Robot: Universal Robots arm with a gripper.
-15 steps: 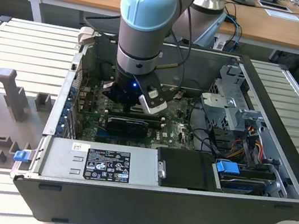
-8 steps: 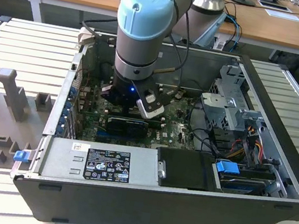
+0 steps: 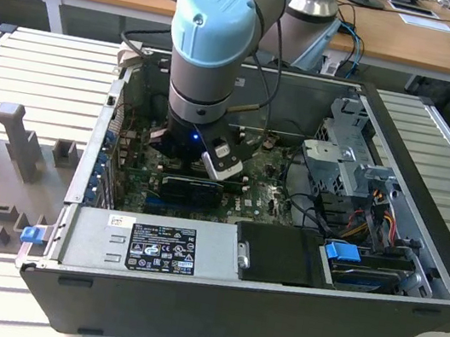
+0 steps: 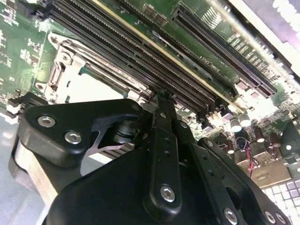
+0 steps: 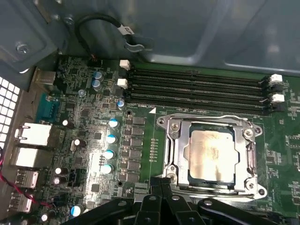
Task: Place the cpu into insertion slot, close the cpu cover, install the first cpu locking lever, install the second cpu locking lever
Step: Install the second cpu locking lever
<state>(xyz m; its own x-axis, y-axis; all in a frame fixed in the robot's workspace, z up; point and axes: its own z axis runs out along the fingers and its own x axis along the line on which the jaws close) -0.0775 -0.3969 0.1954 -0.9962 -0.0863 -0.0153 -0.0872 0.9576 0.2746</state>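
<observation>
Exterior view: arm reaching down into open case (image 3: 414,278) on slatted table (image 3: 44,60), gripper (image 3: 208,164) low over green board (image 3: 260,193), near the board's middle. Fingers hidden by the wrist here.

Second wrist view: gripper (image 4: 161,96) close above the board, tips together in a narrow point just beside the memory slots (image 4: 140,51), at the slot's (image 4: 65,70) edge. Looks closed, nothing visibly held. Silvery cover (image 4: 101,75) partly visible beyond the black linkages.

First wrist view: cpu (image 5: 211,154) seated flat in slot (image 5: 171,150), toward the board's middle, below the four memory slots (image 5: 197,91). Cover (image 5: 246,157) lying down around the chip, metal top showing through its window. Thin wire lever (image 5: 206,118) running along the frame's far side; whether latched, cannot tell. Gripper (image 5: 161,183) at the socket's near edge.

Progress, as judged: cpu placed, cover apparently closed; lever work likely in hand or left.
</observation>
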